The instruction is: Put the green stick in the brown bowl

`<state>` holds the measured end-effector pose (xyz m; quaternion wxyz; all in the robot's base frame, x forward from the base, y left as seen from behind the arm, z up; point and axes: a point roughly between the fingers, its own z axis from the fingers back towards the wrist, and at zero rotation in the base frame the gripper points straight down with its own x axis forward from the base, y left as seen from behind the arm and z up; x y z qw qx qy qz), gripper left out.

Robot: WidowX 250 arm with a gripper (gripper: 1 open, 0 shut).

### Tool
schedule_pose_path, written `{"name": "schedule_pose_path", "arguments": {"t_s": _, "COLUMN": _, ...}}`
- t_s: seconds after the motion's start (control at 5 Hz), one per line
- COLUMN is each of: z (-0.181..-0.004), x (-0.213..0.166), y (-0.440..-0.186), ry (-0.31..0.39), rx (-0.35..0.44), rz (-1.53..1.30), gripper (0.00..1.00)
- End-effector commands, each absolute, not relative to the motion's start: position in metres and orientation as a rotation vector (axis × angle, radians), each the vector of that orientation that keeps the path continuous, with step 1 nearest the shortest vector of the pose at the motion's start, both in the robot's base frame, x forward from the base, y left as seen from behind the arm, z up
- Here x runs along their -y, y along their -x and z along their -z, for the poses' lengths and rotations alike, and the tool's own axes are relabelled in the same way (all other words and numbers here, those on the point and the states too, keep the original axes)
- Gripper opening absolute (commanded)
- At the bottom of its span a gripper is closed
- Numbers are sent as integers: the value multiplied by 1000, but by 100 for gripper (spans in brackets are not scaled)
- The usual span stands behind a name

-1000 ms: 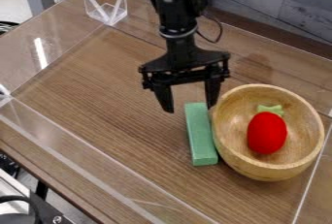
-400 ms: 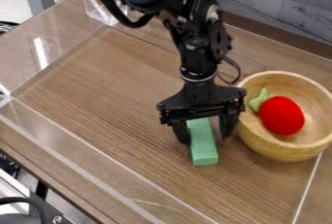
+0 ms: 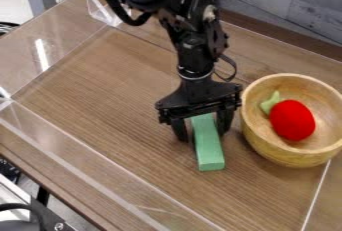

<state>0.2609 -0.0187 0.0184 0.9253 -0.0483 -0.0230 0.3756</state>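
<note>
While the black arm (image 3: 174, 15) reaches in from the worktop's far edge and bends down, its end effector (image 3: 199, 127) points straight down, fingers spread wide astride the far end of the green stick (image 3: 207, 143). That stick lies flat on the wooden worktop (image 3: 94, 95), just beside the brown bowl (image 3: 254, 140) near the right edge, which holds a red toy (image 3: 293, 119).

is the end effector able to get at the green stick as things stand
Probably yes. The end effector is open and points down, straddling the far end of the green stick, which lies flat on the table with nothing on it. The brown bowl sits close beside.
</note>
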Motion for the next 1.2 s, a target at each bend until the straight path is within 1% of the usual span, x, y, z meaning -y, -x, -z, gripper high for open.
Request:
{"name": "schedule_pose_path", "arguments": {"t_s": 0.0, "z": -34, "x": 11, "y": -262, "ry": 105, "rx": 96, "rz": -769, "gripper": 100}}
{"name": "schedule_pose_path", "arguments": {"t_s": 0.4, "z": -41, "x": 7, "y": -263, "ry": 102, "rx": 112, "rz": -866, "gripper": 100}}
{"name": "schedule_pose_path", "arguments": {"t_s": 0.8, "z": -27, "x": 4, "y": -269, "ry": 88, "rx": 114, "rz": -906, "gripper": 100}}
{"name": "schedule_pose_path", "arguments": {"t_s": 1.0, "z": -28, "x": 11, "y": -262, "ry": 85, "rx": 118, "rz": -912, "gripper": 100}}
